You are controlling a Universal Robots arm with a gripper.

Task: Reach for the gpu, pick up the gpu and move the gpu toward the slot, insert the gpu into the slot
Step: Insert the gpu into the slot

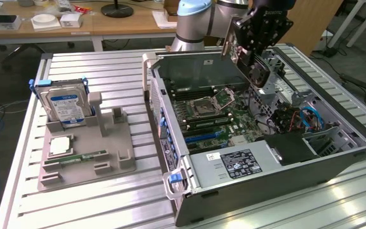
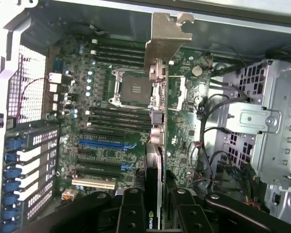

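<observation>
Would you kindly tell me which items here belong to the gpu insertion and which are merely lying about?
In the job: gripper, shut on the gpu; long blue slot; open computer case.
Lying about: hard drive; memory stick; processor chip; grey holder tray.

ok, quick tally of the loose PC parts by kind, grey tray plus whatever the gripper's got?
Hard drive: 1
Square processor chip: 1
Memory stick: 1
GPU, clamped in the gripper above the open case: 1
Total: 4
</observation>
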